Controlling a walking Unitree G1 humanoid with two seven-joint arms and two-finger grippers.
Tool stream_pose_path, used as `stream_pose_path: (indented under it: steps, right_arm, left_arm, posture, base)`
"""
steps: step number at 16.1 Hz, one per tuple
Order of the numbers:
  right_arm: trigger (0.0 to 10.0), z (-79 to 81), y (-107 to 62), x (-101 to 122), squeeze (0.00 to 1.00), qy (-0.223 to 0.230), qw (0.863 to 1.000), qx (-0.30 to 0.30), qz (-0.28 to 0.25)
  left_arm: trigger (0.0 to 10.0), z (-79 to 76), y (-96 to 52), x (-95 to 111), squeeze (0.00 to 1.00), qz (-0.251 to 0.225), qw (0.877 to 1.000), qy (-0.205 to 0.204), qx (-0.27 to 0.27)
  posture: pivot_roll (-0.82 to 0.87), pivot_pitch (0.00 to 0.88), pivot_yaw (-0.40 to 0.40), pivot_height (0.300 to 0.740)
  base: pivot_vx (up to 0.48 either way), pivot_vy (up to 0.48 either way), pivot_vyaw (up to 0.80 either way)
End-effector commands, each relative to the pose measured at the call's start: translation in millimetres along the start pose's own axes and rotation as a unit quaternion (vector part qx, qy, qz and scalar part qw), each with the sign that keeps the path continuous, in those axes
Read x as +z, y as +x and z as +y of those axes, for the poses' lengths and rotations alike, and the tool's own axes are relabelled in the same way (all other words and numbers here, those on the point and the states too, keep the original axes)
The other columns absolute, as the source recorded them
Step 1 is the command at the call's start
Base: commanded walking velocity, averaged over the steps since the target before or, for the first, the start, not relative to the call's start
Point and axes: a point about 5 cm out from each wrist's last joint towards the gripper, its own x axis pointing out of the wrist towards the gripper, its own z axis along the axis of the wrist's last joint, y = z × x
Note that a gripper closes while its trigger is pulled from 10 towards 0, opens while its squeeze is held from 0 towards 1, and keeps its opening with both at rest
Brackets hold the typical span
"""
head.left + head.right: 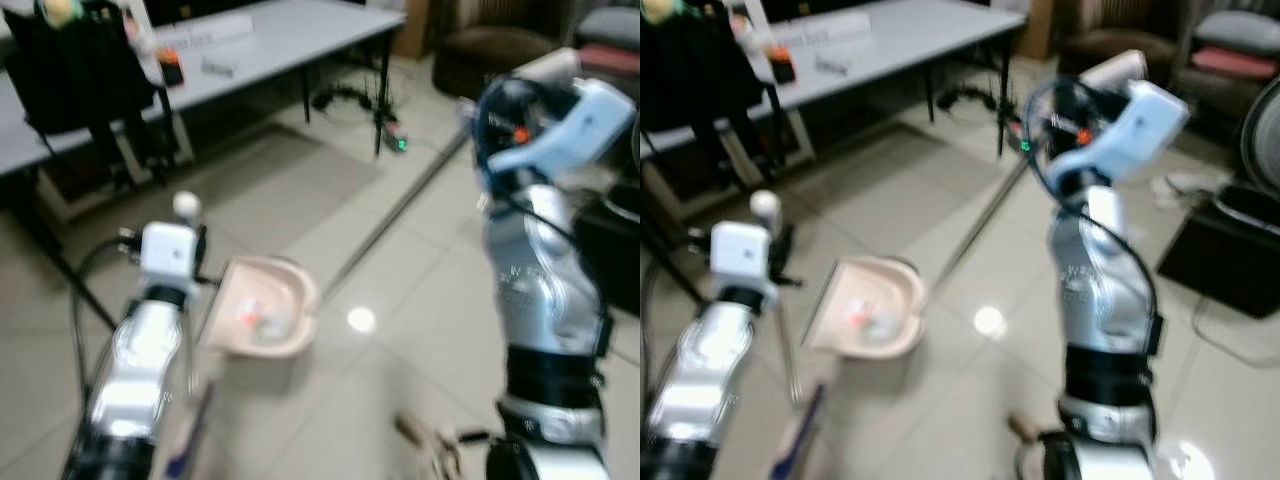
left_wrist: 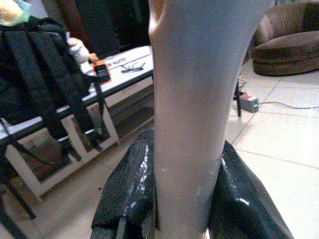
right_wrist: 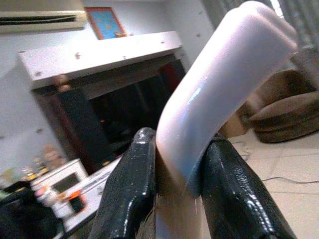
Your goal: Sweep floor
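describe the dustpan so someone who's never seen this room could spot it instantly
Start at the long grey table at the back, then come down across the tiled floor to the space ahead of the left gripper. The dustpan is held there: a pale pink-beige scoop with bits of debris inside, and its own thin handle slanting up from it.

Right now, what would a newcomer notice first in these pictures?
The beige dustpan above the tiled floor, with bits of litter inside, between the two silver arms. The left tool clamps a pale handle; the right tool grips a pinkish curved handle, its long pole slanting down to the dustpan.
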Motion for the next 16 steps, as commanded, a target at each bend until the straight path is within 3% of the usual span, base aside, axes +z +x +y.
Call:
stream_pose_path:
  steps: [1, 4, 9, 16]
  right_arm:
    - [10.0, 10.5, 1.6, 6.7, 0.0, 0.005, 1.0, 0.018, -0.023]
    - [10.0, 14.0, 2.0, 8.5, 0.0, 0.0, 0.999, 0.024, -0.023]
    - [10.0, 13.8, -1.1, 10.8, 0.0, 0.011, 0.999, 0.021, -0.027]
    - [10.0, 3.6, -8.4, 13.0, 0.0, 0.007, 0.999, 0.001, -0.036]
  left_arm:
    - [10.0, 8.5, 2.0, 6.6, 0.0, -0.017, 1.0, 0.009, 0.012]
    - [10.0, 6.6, 3.7, 9.2, 0.0, -0.019, 1.0, 0.008, 0.008]
    - [10.0, 7.8, 2.1, 9.3, 0.0, -0.017, 1.0, 0.015, 0.002]
    - [10.0, 0.8, 4.7, 12.0, 0.0, -0.02, 0.999, 0.016, -0.019]
  posture:
    - [0.01, 0.0, 0.027, 0.74]
    - [0.0, 0.0, 0.029, 0.74]
    - [0.02, 0.018, 0.038, 0.74]
    - [0.02, 0.044, 0.059, 0.74]
  base:
    - [0.424, 0.0, 0.0]
    - [0.423, 0.0, 0.0]
    - [0.424, 0.0, 0.68]
    - [0.425, 0.0, 0.0]
